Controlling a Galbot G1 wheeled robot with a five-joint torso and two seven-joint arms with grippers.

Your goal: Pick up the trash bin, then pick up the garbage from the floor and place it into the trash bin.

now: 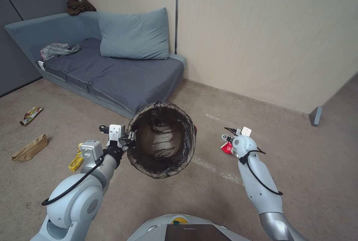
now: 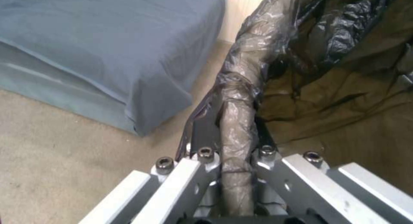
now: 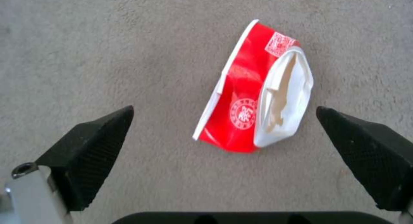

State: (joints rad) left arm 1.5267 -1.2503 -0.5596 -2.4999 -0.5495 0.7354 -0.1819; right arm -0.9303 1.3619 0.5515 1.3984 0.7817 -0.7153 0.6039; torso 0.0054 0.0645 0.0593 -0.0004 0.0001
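My left gripper [image 1: 128,139] is shut on the rim of the trash bin [image 1: 162,142] and holds it off the floor, tilted with its dark-lined mouth toward me. In the left wrist view the left gripper [image 2: 236,156] clamps the bag-covered rim [image 2: 238,98]. My right gripper [image 1: 226,139] hangs low over a crushed red-and-white paper cup on the carpet. In the right wrist view the right gripper [image 3: 224,111] is open, and the cup [image 3: 247,98] lies on the floor between its black fingers [image 3: 99,143], untouched. More garbage lies at the left: a yellow wrapper [image 1: 76,159], a tan paper bag [image 1: 30,148] and a colourful wrapper [image 1: 30,115].
A grey-blue sofa [image 1: 123,77] with a pillow [image 1: 134,34] stands just behind the bin, its corner [image 2: 142,120] close to my left gripper. A beige wall [image 1: 261,40] runs behind the right arm, with a grey post foot [image 1: 316,116]. Open carpet lies to the right.
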